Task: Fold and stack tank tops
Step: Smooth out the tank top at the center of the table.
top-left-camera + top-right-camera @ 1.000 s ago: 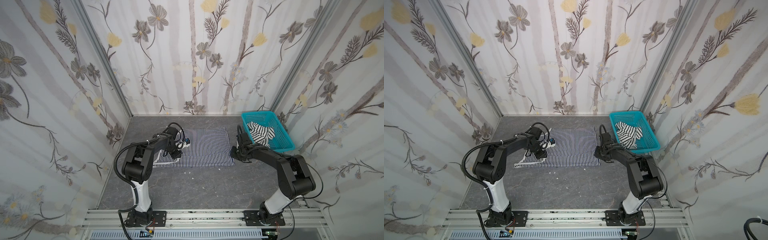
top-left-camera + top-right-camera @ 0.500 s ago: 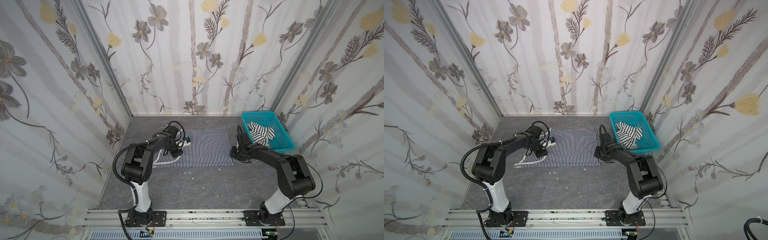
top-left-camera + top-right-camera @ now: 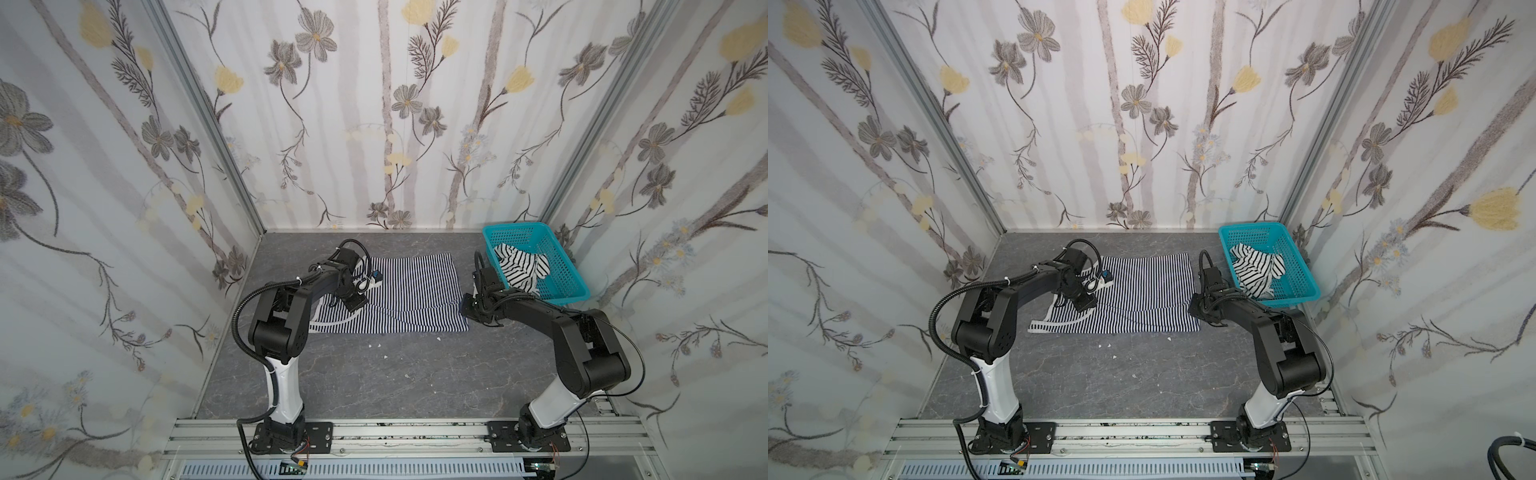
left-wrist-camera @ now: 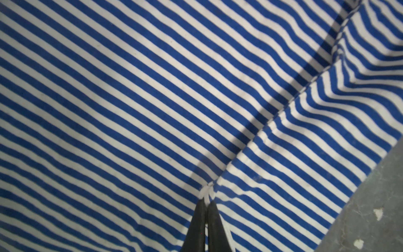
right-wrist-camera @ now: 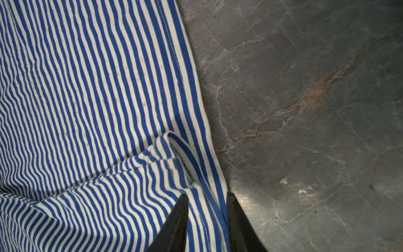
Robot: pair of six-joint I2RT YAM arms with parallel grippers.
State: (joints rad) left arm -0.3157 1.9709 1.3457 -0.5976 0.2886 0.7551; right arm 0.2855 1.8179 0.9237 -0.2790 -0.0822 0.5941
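Observation:
The navy-and-white fine-striped tank top [image 3: 415, 286] [image 3: 1142, 286] lies spread flat on the grey table, with a crease running across its near part. My left gripper [image 3: 357, 305] [image 3: 1084, 306] [image 4: 206, 201] sits at its white-trimmed armhole end, shut on a small pinch of cloth. At the opposite end my right gripper [image 3: 465, 308] [image 3: 1194, 309] [image 5: 207, 196] rests on the hem, jaws apart, with the hem edge lying flat between them and a corner flap curled up just ahead. The black-striped white tank top [image 3: 519, 270] [image 3: 1256, 270] lies crumpled in the basket.
The turquoise basket [image 3: 517, 226] [image 3: 1252, 226] stands at the back right, just behind my right arm. Small white crumbs [image 3: 376, 345] dot the grey marbled table [image 3: 395, 382] in front of the top. Papered walls close in three sides; a metal rail [image 3: 386, 432] runs along the front.

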